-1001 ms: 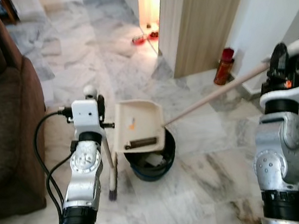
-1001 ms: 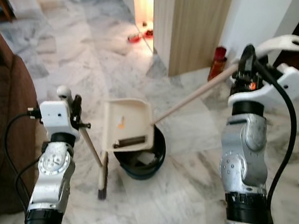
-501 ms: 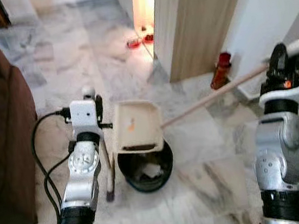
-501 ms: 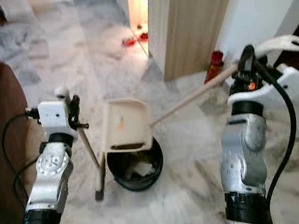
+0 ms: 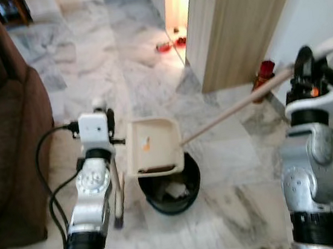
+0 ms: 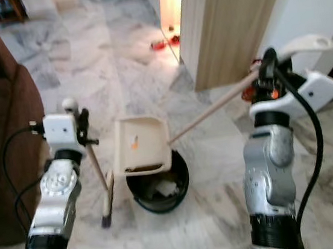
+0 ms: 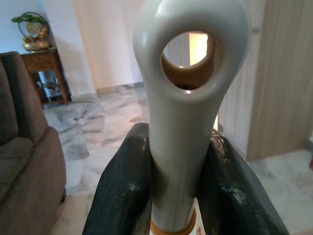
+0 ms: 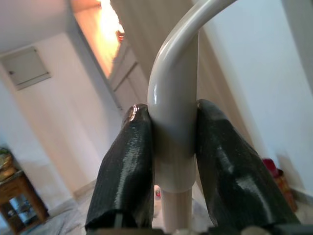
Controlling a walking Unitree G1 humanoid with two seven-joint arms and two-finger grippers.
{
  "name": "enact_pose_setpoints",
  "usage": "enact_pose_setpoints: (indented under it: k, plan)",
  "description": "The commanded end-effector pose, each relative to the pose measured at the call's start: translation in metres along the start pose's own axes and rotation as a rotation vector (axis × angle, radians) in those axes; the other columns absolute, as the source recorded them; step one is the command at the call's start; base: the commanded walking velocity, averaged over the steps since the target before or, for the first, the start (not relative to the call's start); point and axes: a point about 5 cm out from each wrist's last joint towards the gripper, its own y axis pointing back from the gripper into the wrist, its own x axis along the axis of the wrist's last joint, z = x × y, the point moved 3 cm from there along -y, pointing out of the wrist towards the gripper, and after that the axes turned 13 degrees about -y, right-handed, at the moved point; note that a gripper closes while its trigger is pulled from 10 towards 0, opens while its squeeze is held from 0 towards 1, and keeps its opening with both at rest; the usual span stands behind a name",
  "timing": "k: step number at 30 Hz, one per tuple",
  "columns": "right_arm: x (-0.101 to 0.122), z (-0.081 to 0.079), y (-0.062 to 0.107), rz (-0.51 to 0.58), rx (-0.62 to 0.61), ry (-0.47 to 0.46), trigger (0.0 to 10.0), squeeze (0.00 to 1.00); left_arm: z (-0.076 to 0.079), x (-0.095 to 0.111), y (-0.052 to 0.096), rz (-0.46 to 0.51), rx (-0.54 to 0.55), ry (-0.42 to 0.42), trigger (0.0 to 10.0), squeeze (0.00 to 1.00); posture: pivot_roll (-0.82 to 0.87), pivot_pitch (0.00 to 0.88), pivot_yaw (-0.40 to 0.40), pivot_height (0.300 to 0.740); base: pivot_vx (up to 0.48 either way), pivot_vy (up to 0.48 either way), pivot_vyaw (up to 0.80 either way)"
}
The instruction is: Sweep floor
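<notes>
Two tools: both gripped.
Left gripper (image 7: 181, 196): fingers pinching the broom handle (image 7: 183, 122); broom (image 5: 117, 191) stands left of centre.
Dustpan (image 5: 153, 146): centre, tipped over the black bin (image 5: 171, 190); debris has slid to its lower lip, so emptying looks underway.
Right gripper (image 8: 171, 166): clamped on the dustpan handle (image 8: 176, 98), right.

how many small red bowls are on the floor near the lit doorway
2: both red bowls sit side by side on the marble floor by the wooden panel; others may be hidden behind it.
</notes>
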Motion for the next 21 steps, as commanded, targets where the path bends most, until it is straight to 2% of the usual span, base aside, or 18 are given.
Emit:
enact_pose_setpoints:
  k: [1, 2, 4, 11, 13, 16, 18, 19, 21]
  plan:
    - [0.025, -0.017, -0.002, 0.109, 0.083, 0.043, 10.0, 0.0, 0.0, 0.017, -0.004, 0.068, 0.005, 0.007, 10.0, 0.0, 0.09, 0.086, -0.052, 0.74, 0.0, 0.0, 0.0]
    - [0.023, -0.029, -0.001, 0.104, 0.139, 0.079, 10.0, 0.0, 0.0, 0.017, -0.003, 0.069, 0.002, 0.008, 10.0, 0.0, 0.09, 0.082, -0.052, 0.74, 0.0, 0.0, 0.0]
    - [0.022, -0.039, 0.001, 0.098, 0.187, 0.107, 10.0, 0.0, 0.001, 0.017, -0.003, 0.07, 0.0, 0.009, 10.0, 0.0, 0.09, 0.078, -0.053, 0.74, 0.0, 0.0, 0.0]
    - [0.016, -0.069, 0.009, 0.105, 0.308, 0.178, 10.0, 0.0, 0.002, 0.017, -0.003, 0.074, -0.003, 0.013, 10.0, 0.0, 0.09, 0.077, -0.056, 0.74, 0.0, 0.0, 0.0]
    - [0.016, -0.07, 0.01, 0.107, 0.314, 0.185, 10.0, 0.0, 0.002, 0.017, -0.003, 0.074, -0.003, 0.013, 10.0, 0.0, 0.09, 0.077, -0.056, 0.74, 0.0, 0.0, 0.0]
    - [0.016, -0.081, 0.013, 0.122, 0.35, 0.203, 10.0, 0.0, 0.001, 0.018, -0.003, 0.075, 0.001, 0.013, 10.0, 0.0, 0.09, 0.078, -0.056, 0.74, 0.0, 0.0, 0.0]
    - [0.011, -0.105, 0.024, 0.131, 0.444, 0.226, 10.0, 0.0, 0.0, 0.018, -0.003, 0.074, 0.004, 0.013, 10.0, 0.0, 0.09, 0.083, -0.06, 0.74, 0.0, 0.0, 0.0]
    - [0.011, -0.105, 0.024, 0.131, 0.444, 0.226, 10.0, 0.0, 0.0, 0.018, -0.003, 0.074, 0.004, 0.013, 10.0, 0.0, 0.09, 0.083, -0.06, 0.74, 0.0, 0.0, 0.0]
    - [0.007, -0.12, 0.033, 0.129, 0.51, 0.232, 10.0, 0.0, 0.001, 0.018, -0.003, 0.074, 0.005, 0.014, 10.0, 0.0, 0.09, 0.084, -0.062, 0.74, 0.0, 0.0, 0.0]
